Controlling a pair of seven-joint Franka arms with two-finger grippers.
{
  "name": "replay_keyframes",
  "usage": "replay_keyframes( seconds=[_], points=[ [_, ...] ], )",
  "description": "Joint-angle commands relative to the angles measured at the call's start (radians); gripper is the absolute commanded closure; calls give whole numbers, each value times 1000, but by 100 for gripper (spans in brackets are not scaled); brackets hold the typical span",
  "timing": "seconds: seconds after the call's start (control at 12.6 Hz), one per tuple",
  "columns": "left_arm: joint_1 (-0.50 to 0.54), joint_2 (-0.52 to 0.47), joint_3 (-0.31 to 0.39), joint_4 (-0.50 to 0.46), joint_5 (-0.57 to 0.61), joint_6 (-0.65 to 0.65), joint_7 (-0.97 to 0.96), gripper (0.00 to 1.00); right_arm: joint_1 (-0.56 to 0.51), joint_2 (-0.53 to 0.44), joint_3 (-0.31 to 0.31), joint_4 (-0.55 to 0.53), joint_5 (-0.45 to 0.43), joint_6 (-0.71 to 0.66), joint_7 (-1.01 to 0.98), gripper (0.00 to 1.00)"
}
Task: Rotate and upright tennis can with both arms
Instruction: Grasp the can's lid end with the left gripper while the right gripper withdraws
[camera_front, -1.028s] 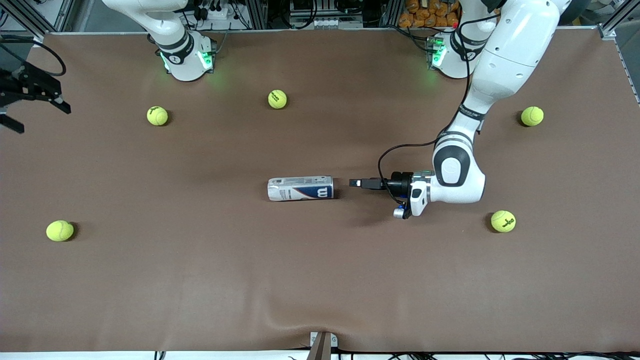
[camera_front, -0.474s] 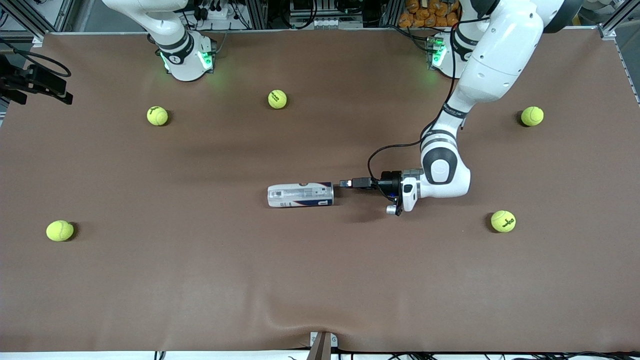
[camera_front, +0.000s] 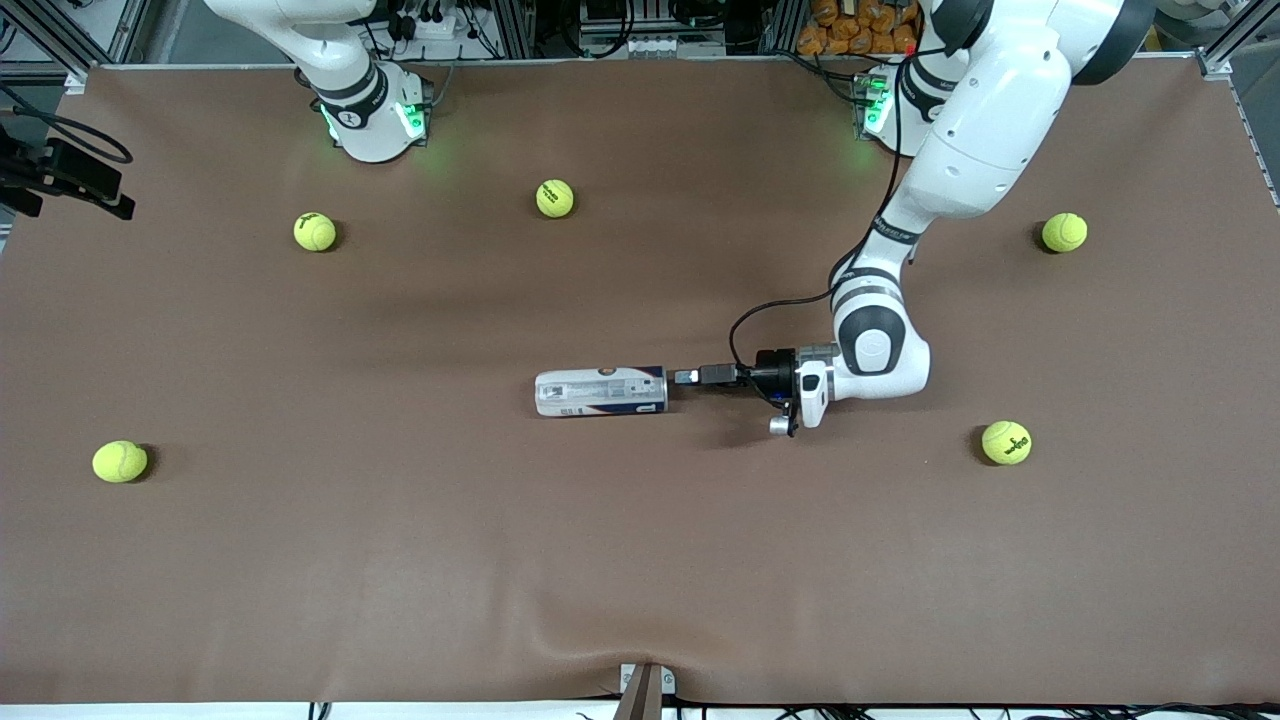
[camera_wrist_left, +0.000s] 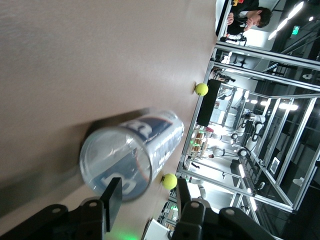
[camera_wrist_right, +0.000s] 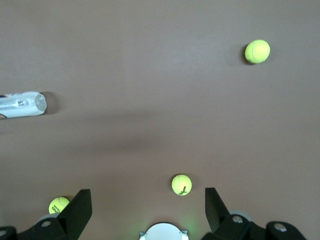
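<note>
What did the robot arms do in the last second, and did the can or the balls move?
The left gripper slid low along the table toward the tennis can, reaching its open end; its fingers narrowed but hold nothing yet. The can rolled a little nearer the front camera, and its logo turned out of sight. The right gripper, open, drew back at the table's edge near the right arm's end. The tennis balls stayed put.

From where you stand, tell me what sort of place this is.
Probably a robotics lab: two white arms bolted along a brown-covered table, aluminium framing with cabling by their bases, and a tennis can lying among scattered tennis balls.
</note>
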Motion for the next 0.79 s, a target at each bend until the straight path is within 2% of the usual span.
replay_keyframes(
  seconds=[0.0, 0.4, 0.71],
  points=[
    [-33, 49, 1, 58, -51, 9, 21, 48, -20, -1, 12, -14, -3, 19, 3, 0],
    [-41, 47, 1, 58, -81, 29, 21, 50, -28, 13, 9, -12, -9, 38, 12, 0],
    [-75, 47, 1, 81, -123, 74, 14, 75, -27, 15, 10, -11, 0, 38, 14, 0]
  ],
)
